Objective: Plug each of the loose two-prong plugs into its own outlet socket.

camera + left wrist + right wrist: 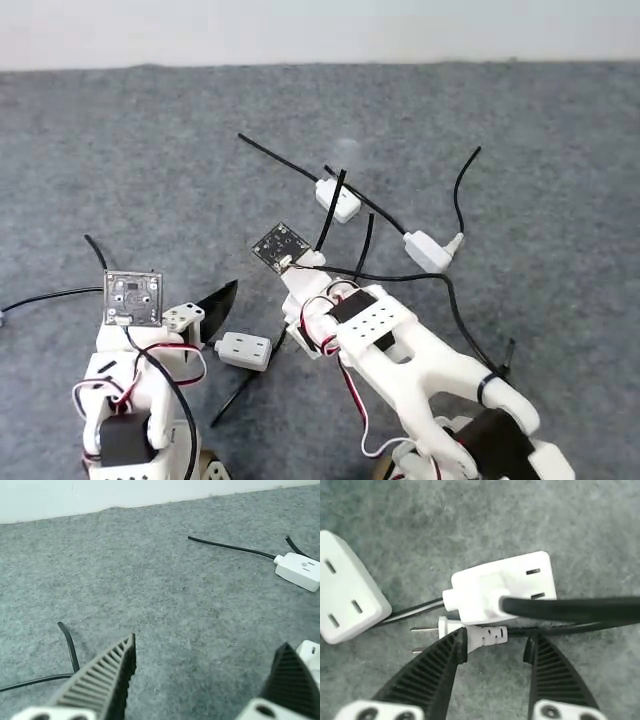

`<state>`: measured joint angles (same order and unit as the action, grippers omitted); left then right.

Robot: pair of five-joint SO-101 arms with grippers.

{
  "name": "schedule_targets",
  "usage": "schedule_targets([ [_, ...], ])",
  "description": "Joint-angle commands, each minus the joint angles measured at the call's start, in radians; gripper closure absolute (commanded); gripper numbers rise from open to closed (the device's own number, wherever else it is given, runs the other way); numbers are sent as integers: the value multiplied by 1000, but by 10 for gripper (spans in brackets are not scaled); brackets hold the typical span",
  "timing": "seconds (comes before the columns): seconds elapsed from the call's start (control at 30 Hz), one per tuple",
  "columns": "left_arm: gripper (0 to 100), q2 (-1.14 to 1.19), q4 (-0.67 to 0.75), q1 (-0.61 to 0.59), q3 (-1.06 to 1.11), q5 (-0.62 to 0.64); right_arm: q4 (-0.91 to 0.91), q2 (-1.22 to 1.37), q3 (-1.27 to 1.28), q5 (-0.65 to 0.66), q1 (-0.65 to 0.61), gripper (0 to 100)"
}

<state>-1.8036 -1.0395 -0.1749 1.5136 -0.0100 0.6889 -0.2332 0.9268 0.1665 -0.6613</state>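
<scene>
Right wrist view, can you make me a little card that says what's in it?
Gripper: right gripper, open, fingertips close by the plug
Plug: white two-prong plug, lying on the carpet, prongs bare, in no socket
Near socket: white outlet socket, beside the plug, black cable crossing over it
Other socket: second outlet socket, slots empty
Surface: grey carpet

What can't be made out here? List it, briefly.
High view: the right arm covers the plug.
Right wrist view: a black cable crosses the middle socket; the edge cuts the second socket.
Left wrist view: a tool finger and the edge cut off a white socket.
</scene>
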Motion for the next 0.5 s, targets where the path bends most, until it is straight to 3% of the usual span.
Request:
schedule_targets([
  [0.0, 586, -12, 31, -6, -5, 9, 47, 2, 6, 25, 18, 814],
  [0.47, 586, -12, 32, -6, -1, 9, 242, -170, 11, 107, 45, 814],
])
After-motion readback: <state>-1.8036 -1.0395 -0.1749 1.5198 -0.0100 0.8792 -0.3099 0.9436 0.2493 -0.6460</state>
